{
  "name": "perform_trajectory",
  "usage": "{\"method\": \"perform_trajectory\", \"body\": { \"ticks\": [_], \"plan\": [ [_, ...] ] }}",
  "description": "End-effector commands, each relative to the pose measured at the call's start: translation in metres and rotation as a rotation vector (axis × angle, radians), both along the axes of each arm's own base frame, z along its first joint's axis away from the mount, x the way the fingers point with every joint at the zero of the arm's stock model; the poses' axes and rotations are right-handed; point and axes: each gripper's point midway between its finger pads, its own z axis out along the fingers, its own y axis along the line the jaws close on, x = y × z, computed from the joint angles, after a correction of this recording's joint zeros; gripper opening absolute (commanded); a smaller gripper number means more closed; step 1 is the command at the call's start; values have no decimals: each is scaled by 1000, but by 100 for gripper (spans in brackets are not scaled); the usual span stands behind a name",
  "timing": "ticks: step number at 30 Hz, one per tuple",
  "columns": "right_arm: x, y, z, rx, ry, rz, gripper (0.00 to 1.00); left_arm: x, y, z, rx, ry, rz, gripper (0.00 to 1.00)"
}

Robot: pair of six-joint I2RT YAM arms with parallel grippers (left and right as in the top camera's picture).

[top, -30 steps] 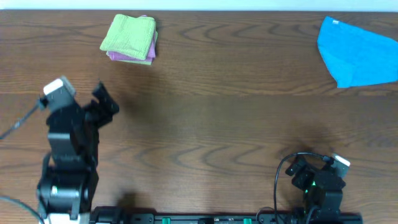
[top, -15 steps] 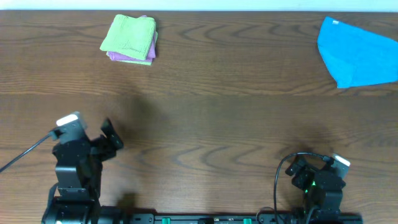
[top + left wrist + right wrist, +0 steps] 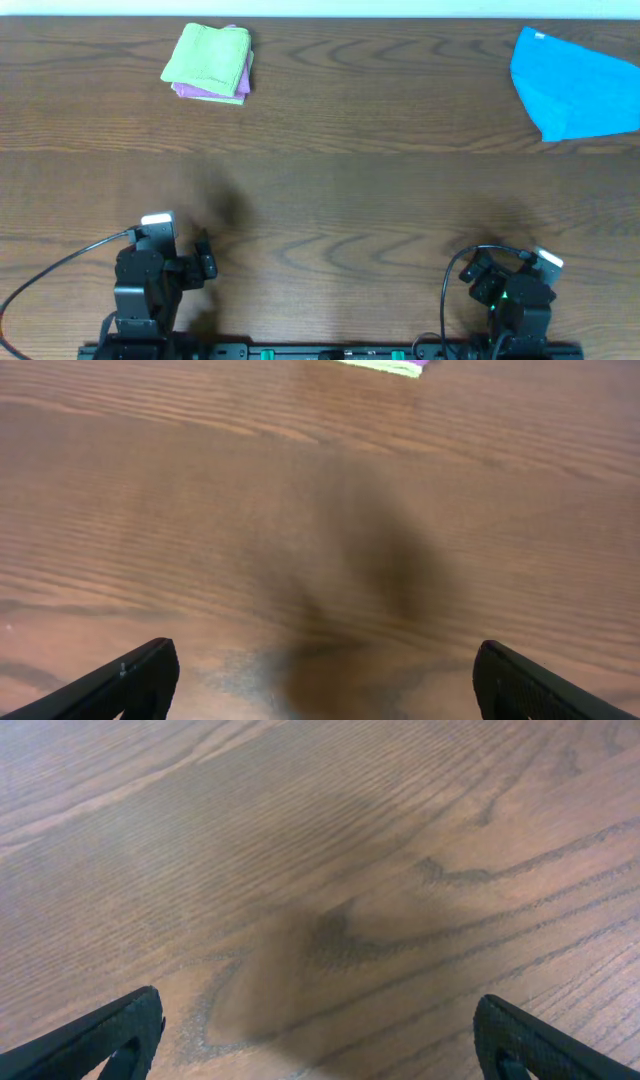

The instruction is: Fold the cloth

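From overhead, dark wood table [image 3: 350,190] fills my view, with a pale strip past its far edge. The cloth [image 3: 208,55] lies folded on a purple cloth [image 3: 205,92], far ahead of my left claw [image 3: 203,262]. A blue cloth [image 3: 570,85] lies far ahead and well right of it. Left wrist: claw spread wide over wood, the cloth's edge far ahead. Right wrist: right claw [image 3: 320,1035] spread wide over wood grain.

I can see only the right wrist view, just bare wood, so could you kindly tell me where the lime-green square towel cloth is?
Observer: The lime-green square towel cloth lies at the wooden table's far left, atop a pink-purple folded cloth.
Operator: Thanks; is the left gripper near it?
Observer: No, the left gripper hangs open by the near edge, well apart from it.
Operator: Anything on my side?
Observer: A bright blue cloth lies at the far right.
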Motion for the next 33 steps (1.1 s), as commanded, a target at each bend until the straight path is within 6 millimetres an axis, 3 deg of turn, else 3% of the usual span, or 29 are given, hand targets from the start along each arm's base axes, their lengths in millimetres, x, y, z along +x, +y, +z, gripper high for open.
{"method": "perform_trajectory", "body": {
  "ticks": [1, 13, 19, 33],
  "plan": [
    [-1, -2, -3, 4, 3, -17, 99, -3, -1, -5, 13, -12, -21, 95],
    [-1, -2, -3, 4, 3, -17, 99, -30, 4, -24, 16, 50, 0, 95],
    [-1, -2, -3, 4, 3, -17, 99, -31, 3, -41, 10, 50, -1, 95],
    [-1, -2, -3, 4, 3, -17, 99, -34, 1, -59, 5, 90, -14, 95]
  ]
}}
